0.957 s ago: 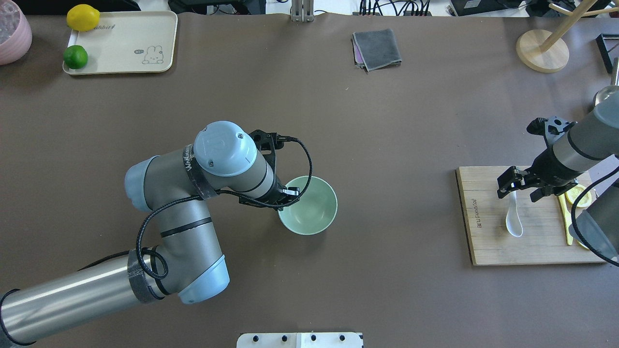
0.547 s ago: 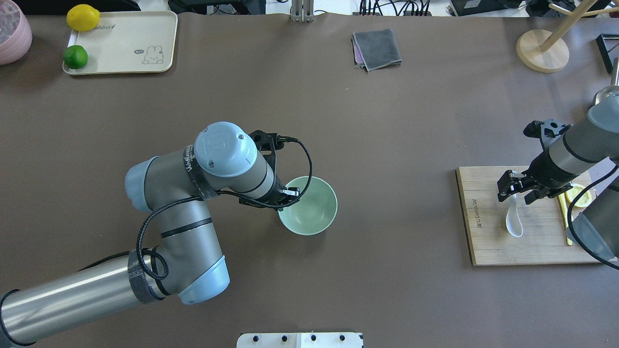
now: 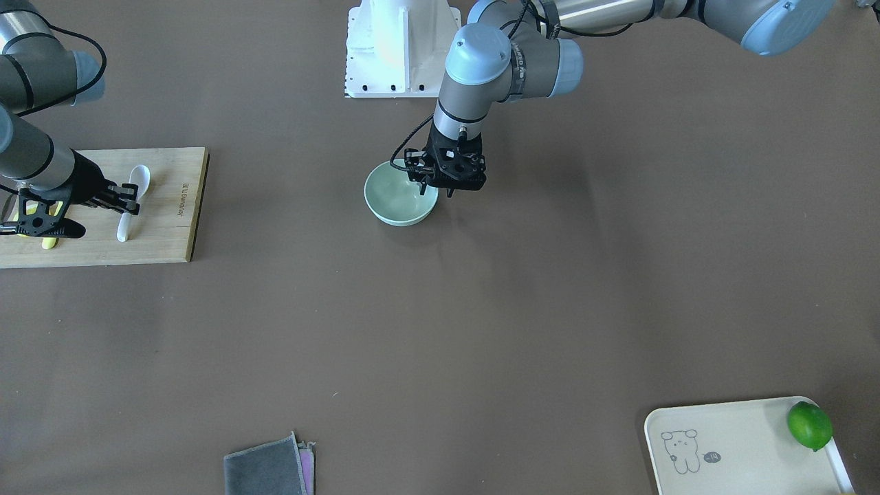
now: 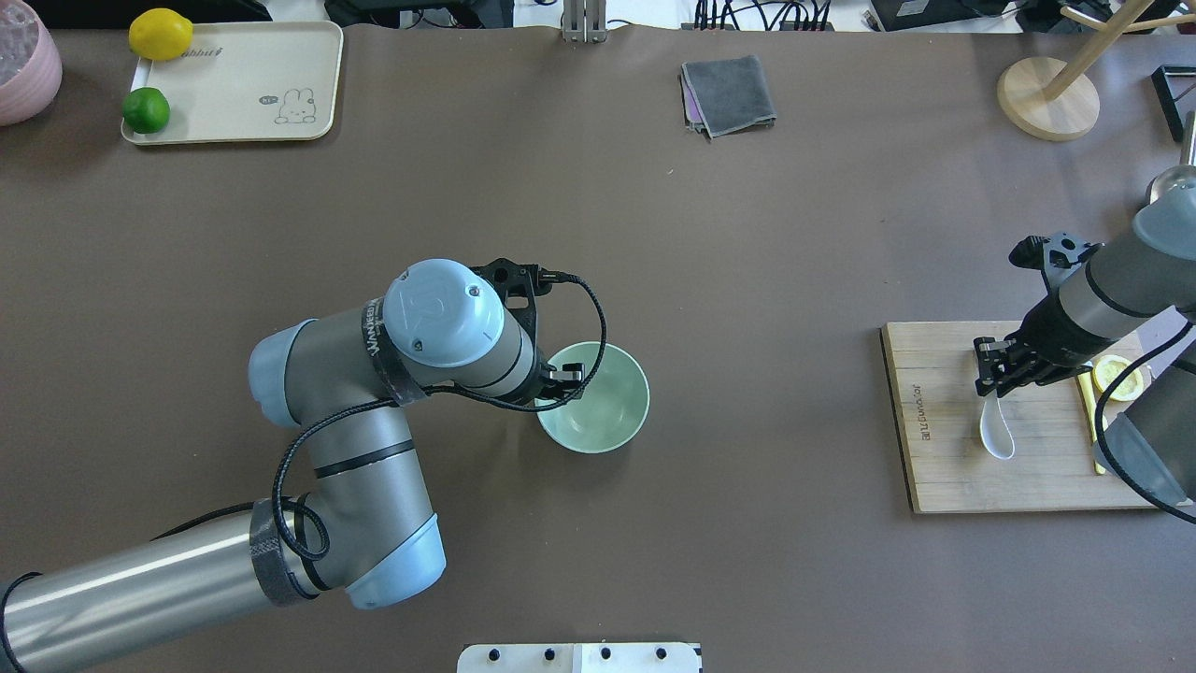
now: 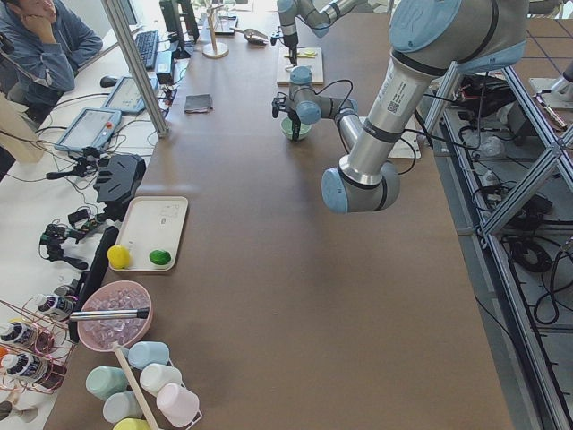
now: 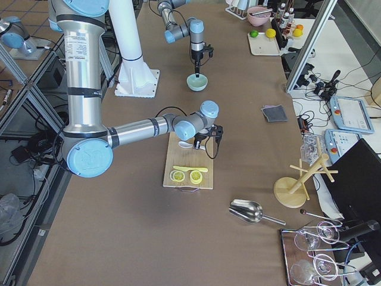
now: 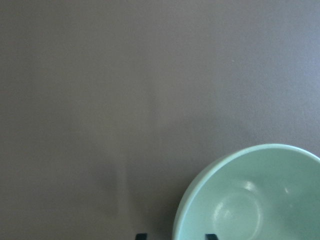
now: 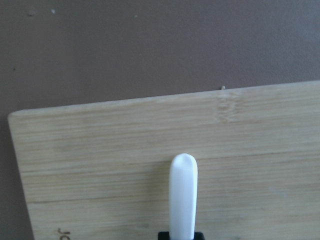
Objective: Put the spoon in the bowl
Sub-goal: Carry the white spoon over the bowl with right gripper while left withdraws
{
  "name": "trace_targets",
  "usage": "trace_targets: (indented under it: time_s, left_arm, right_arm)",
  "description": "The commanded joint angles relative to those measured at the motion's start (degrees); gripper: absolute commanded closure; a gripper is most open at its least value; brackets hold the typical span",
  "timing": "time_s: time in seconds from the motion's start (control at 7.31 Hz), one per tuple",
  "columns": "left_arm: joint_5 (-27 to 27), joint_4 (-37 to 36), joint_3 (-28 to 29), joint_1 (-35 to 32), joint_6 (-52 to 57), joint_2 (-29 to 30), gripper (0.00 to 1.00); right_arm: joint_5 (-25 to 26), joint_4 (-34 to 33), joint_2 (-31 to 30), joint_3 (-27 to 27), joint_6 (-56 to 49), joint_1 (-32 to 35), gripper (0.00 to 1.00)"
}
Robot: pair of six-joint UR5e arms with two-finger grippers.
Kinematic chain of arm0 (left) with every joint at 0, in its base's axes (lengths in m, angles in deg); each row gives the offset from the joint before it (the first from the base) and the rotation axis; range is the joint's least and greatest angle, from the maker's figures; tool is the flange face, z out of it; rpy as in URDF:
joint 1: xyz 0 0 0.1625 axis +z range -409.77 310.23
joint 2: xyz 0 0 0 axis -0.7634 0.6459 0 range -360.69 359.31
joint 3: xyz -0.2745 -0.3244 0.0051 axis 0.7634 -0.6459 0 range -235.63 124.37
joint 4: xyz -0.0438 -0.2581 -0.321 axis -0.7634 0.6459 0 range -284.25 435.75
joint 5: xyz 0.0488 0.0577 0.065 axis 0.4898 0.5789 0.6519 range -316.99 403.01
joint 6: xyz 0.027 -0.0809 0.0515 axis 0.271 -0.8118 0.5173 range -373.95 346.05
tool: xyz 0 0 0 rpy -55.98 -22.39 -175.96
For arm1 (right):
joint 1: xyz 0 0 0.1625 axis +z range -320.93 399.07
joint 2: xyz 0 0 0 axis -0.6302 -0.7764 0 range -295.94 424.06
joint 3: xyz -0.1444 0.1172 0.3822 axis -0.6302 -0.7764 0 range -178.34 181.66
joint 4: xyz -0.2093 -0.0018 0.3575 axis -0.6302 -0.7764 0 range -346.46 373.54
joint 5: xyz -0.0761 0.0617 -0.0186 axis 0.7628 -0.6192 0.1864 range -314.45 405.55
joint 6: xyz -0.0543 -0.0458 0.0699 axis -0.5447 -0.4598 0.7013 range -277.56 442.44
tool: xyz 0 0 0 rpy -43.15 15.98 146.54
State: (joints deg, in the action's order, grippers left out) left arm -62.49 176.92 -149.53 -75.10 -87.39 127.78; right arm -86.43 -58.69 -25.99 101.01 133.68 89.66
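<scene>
The white spoon (image 4: 997, 435) lies on a wooden cutting board (image 4: 944, 467) at the table's right, its scoop toward the robot. My right gripper (image 4: 990, 374) is shut on the spoon's handle. In the right wrist view the handle (image 8: 183, 195) sticks out from between the fingertips. The spoon also shows in the front view (image 3: 137, 180). The mint-green bowl (image 4: 603, 407) stands empty mid-table. My left gripper (image 4: 563, 379) is open, its fingers astride the bowl's left rim. The left wrist view shows the bowl (image 7: 250, 200) at the lower right.
A yellow knife (image 4: 1093, 421) and two lemon slices (image 4: 1118, 377) lie on the board beside the spoon. A cream tray (image 4: 234, 84) with a lime and a lemon sits far left. A grey cloth (image 4: 729, 93) and a wooden stand (image 4: 1046, 98) are at the back.
My right gripper has gone from wide open to shut around the spoon's handle. My left arm has shifted a little toward the robot; the bowl has hardly moved.
</scene>
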Motion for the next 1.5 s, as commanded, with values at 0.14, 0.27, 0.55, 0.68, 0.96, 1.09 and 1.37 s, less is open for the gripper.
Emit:
trace_targets:
  time_s: [0.14, 0.27, 0.55, 0.68, 0.96, 1.09, 1.37]
  left_arm:
    - [0.65, -0.27, -2.49, 0.02, 0.04, -0.76, 0.06]
    - [0.65, -0.62, -8.08, -0.15, 0.65, -6.16, 0.06]
    - [-1.97, -0.45, -17.41, -2.86, 6.33, -18.19, 0.03]
    - [-2.77, -0.19, -20.84, -4.62, 10.72, -24.17, 0.03]
    - [-5.49, 0.86, -22.29, -10.14, 22.31, -33.16, 0.03]
    - [-5.68, 4.70, -21.59, -11.65, 25.76, -36.85, 0.03]
    - [-7.87, 8.95, -19.04, -13.16, 25.97, -38.03, 0.03]
  right_arm:
    - [0.15, 0.07, 2.13, 1.44, 0.61, -0.06, 1.00]
    - [0.06, -0.45, 6.59, 1.45, 4.09, -0.06, 1.00]
    - [3.11, -0.63, 16.95, 1.02, 17.59, -2.76, 1.00]
    - [6.44, -0.72, 22.05, 0.75, 25.58, -6.17, 1.00]
    - [16.88, -0.89, 29.19, 0.49, 38.26, -13.12, 1.00]
    - [20.50, -3.07, 32.27, 0.49, 40.58, -15.76, 1.00]
    - [26.31, -6.69, 35.72, 0.40, 43.94, -20.34, 1.00]
